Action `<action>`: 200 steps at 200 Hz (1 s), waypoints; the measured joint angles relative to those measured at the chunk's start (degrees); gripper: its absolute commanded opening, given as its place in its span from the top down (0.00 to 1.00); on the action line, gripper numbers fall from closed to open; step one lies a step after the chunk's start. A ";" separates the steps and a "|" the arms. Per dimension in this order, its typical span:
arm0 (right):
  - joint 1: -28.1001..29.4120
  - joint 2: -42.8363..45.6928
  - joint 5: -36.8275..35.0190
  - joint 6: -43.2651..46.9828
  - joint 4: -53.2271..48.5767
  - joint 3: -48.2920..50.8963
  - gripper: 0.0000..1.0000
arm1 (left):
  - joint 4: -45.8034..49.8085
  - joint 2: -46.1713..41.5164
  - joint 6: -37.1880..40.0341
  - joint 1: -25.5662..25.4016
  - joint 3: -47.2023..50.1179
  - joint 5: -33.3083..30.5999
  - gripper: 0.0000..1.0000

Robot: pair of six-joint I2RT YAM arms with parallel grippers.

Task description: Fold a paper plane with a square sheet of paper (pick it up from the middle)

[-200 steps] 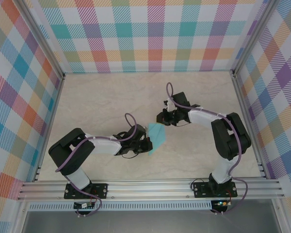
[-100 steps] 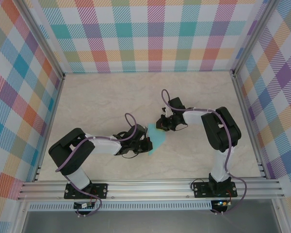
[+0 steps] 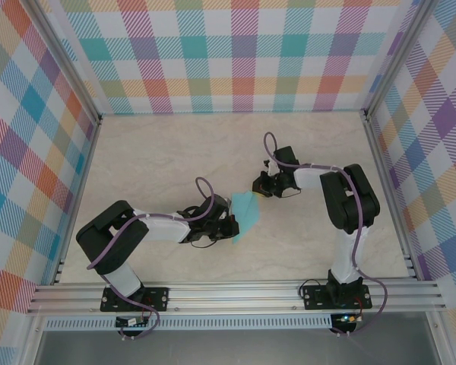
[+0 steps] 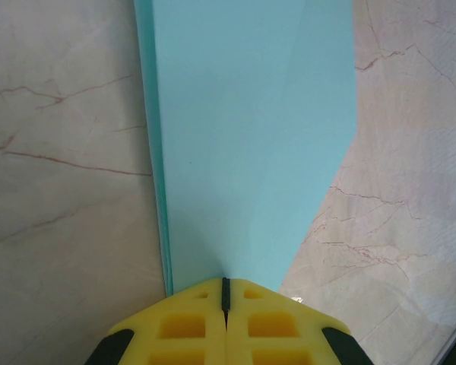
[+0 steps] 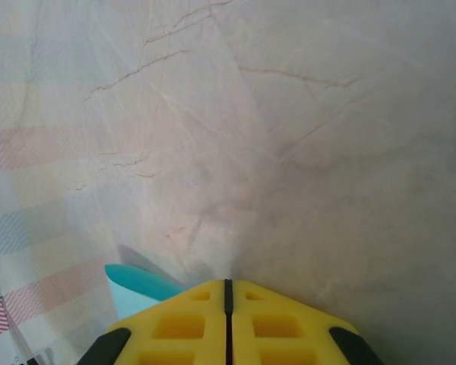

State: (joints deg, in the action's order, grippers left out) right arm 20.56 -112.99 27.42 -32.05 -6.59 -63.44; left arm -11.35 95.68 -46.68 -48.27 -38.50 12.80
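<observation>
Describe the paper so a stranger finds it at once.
On the marble table inside the plaid walls, look at the centre. The paper is a folded light-turquoise sheet clamped in the left end effector. Nothing else on the table is turquoise.

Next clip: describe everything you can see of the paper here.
The paper is thin, plain light turquoise and folded: in the left wrist view, layered edges run down one side and a faint diagonal crease crosses it. It tapers toward the left gripper, which is shut on its narrow end. It sits over the marble table between the arms. The right gripper is shut at its far corner; whether it pinches the paper is unclear.
</observation>
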 measured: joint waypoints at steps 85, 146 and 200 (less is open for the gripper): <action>5.38 12.07 2.10 -1.29 2.23 6.69 0.92 | -0.02 0.00 0.28 0.00 0.00 0.07 1.00; 10.88 6.16 4.09 -5.25 5.97 9.46 0.93 | -0.02 0.00 1.05 0.04 -0.02 0.17 1.00; 10.56 4.39 4.59 -6.51 8.17 10.71 0.94 | 0.26 -0.37 1.11 0.04 0.00 0.15 1.00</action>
State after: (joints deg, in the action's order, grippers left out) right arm 31.11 -108.60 32.01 -38.57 1.58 -52.73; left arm -11.09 95.31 -45.56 -48.23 -38.50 12.95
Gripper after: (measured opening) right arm 0.067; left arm 0.040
